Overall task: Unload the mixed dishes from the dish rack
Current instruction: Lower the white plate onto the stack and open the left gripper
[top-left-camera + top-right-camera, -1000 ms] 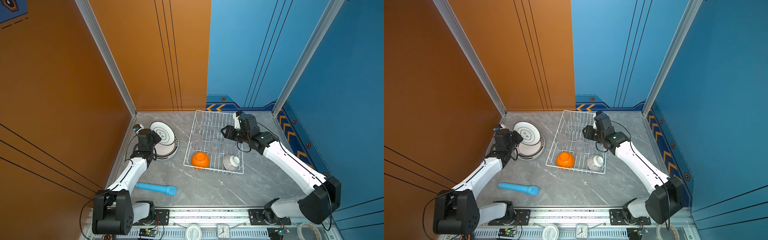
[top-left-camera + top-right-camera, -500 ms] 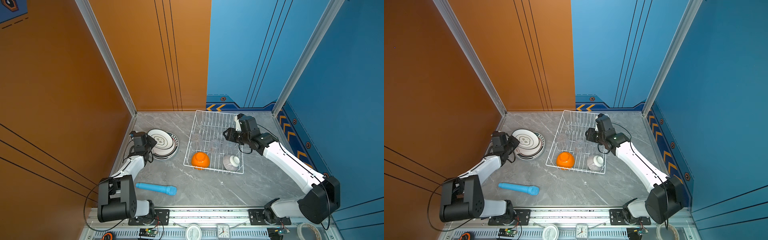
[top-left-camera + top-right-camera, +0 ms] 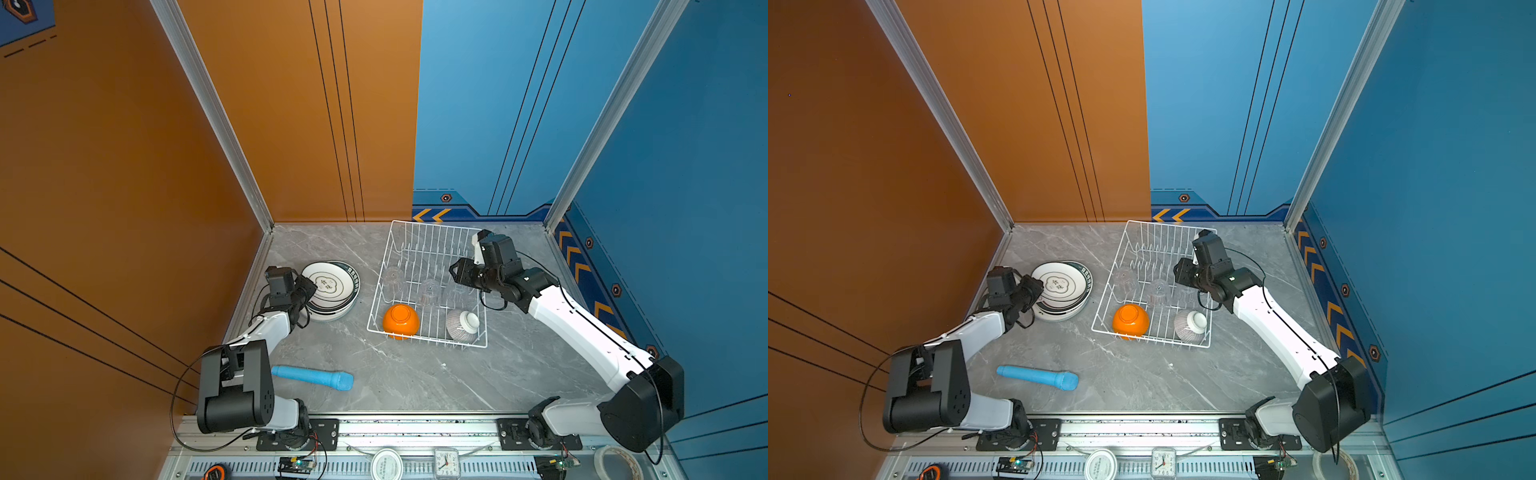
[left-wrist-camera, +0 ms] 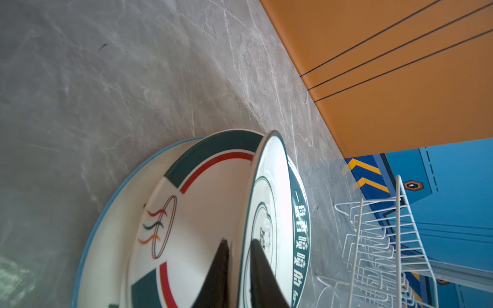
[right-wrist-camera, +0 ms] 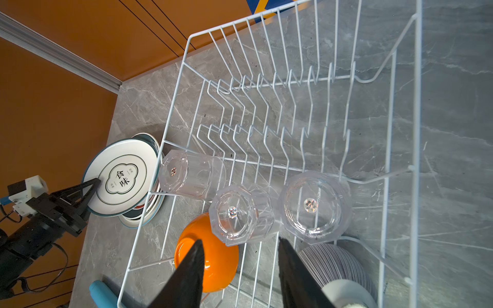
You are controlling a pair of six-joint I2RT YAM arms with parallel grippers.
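The left tool (image 3: pixel 305 286) sits at the edge of the top plate (image 4: pixel 269 186), its 2 fingers (image 4: pixel 221 274) straddling the rim a little apart. I cannot tell whether they pinch it. That plate leans tilted on a stack of plates (image 3: pixel 332 286) on the counter (image 3: pixel 415 382), just ahead of the tool and outside the dish rack (image 3: pixel 424 253).

The right tool (image 5: pixel 240 241) hangs over the rack, jaws spread and empty. Its tips are just short of the middle tumbler (image 5: pixel 241 213) of 3 in a row, with 1 tumbler (image 5: pixel 192 174) and another (image 5: pixel 313 206) either side. Below the tool, the orange bowl (image 3: pixel 400 320) and striped bowl (image 3: pixel 462 326) lie upturned in the rack.
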